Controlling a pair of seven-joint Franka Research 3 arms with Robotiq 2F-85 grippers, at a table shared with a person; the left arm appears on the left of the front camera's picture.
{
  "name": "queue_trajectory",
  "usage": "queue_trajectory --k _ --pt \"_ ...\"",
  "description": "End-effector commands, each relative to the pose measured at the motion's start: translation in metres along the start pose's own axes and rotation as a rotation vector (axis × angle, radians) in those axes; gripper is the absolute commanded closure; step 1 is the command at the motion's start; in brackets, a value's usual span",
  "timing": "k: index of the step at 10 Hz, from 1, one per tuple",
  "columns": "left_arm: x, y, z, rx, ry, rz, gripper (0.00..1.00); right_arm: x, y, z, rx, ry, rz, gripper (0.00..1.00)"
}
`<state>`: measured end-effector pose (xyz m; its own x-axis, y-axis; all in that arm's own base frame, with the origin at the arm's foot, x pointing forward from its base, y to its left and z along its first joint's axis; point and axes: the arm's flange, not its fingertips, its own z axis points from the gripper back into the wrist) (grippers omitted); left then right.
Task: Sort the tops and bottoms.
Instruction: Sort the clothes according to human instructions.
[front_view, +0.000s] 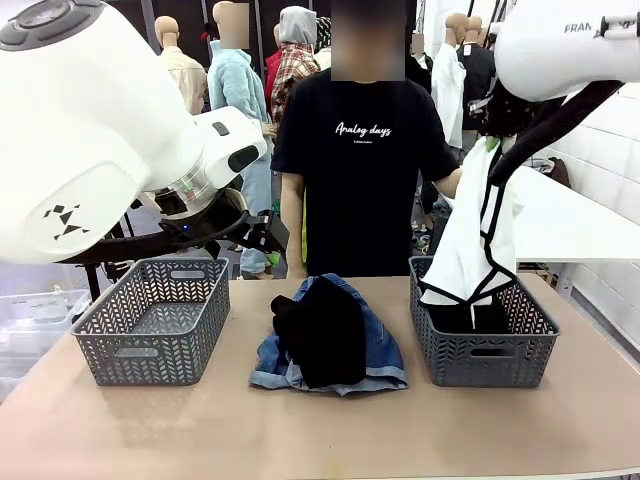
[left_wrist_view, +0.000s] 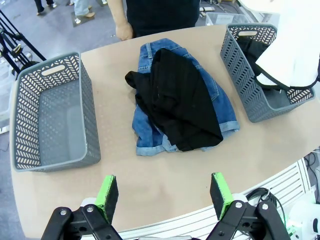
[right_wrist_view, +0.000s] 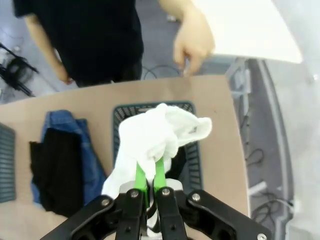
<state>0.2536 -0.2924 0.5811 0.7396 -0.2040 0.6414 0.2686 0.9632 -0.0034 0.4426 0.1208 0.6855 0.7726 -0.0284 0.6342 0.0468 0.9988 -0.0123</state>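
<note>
Across the tan bench (front_view: 320, 440) a person stands at the far edge. Near the left edge sits an empty grey lattice basket (front_view: 150, 345), and near the right edge a second basket (front_view: 485, 362) with something black inside. Between them, mid-bench, a black top (front_view: 325, 335) lies over blue denim bottoms (front_view: 382, 350). High above the second basket, the right hand (front_view: 492, 138) pinches a white garment with black trim (front_view: 468, 240), whose lower end dips into that basket.

From the left wrist, the left hand (left_wrist_view: 164, 192) hovers over the near edge, its fingers spread wide and touching nothing. The pile lies straight ahead of it. The black top's long axis runs from the far edge towards the near edge, slanting a little towards the second basket, and denim shows on both sides beneath it.

From the right wrist, the green pads (right_wrist_view: 141, 175) are pressed together on a bunch of the white cloth, with the second basket directly below. The person's hand (right_wrist_view: 192, 42) hangs beyond the far edge. The left hand is free and looks the better placed for the pile, so I'd expect it to come down across the top's short axis.
</note>
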Motion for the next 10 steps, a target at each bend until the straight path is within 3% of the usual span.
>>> queue_trajectory --k 1,4,6,8,10 --pt "0.0 0.003 -0.001 -0.009 -0.003 0.001 0.04 0.014 0.009 0.023 -0.017 -0.049 0.046 1.0" --pt "0.0 0.003 -0.001 -0.009 -0.003 0.001 0.04 0.008 0.009 0.017 0.002 -0.035 0.024 1.0" --pt "0.0 0.003 -0.001 -0.009 -0.003 0.001 0.04 0.025 -0.032 -0.037 0.064 0.167 -0.035 1.0" --pt "0.0 0.003 -0.001 -0.009 -0.003 0.001 0.04 0.007 -0.077 -0.089 0.115 0.29 -0.151 1.0" --pt "0.0 0.003 -0.001 -0.009 -0.003 0.001 0.04 -0.01 -0.099 -0.139 0.245 0.373 -0.191 1.0"
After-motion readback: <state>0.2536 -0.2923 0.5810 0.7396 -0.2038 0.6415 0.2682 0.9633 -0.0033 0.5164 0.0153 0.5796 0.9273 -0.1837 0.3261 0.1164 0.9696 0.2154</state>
